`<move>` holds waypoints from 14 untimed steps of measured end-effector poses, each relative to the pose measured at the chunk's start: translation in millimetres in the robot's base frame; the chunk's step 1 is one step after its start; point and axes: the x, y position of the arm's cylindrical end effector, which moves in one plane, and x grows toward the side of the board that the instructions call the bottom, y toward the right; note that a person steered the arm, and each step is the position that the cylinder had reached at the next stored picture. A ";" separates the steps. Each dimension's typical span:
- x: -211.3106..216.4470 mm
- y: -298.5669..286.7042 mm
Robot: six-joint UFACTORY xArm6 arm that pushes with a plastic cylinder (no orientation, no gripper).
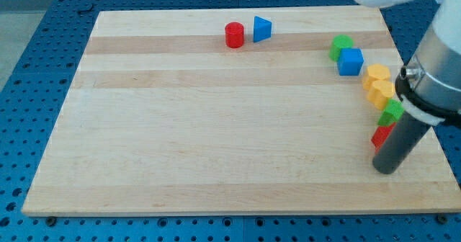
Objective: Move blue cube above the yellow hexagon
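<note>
The blue cube [351,61] sits at the view's upper right, touching a green block [341,46] above-left of it. Just below-right lie two yellow blocks: one [376,74] close to the cube and another [382,92] beneath it; which is the hexagon I cannot tell for sure. A green block [392,111] and a red block [382,135] continue the chain downward, partly hidden by the rod. My tip [386,169] rests on the board at the view's lower right, just below the red block and well below the blue cube.
A red cylinder [234,35] and a blue triangular block [262,29] stand near the view's top centre. The wooden board [216,127] lies on a blue perforated table. The arm's body fills the view's right edge.
</note>
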 end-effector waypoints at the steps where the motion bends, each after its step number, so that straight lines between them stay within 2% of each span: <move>1: -13.6 10.6; 3: 0.7 15.3; 4: 0.7 -27.1; 6: -79.0 -125.5; 9: -182.5 -120.4; 12: -233.4 -78.0; 14: -223.8 -59.1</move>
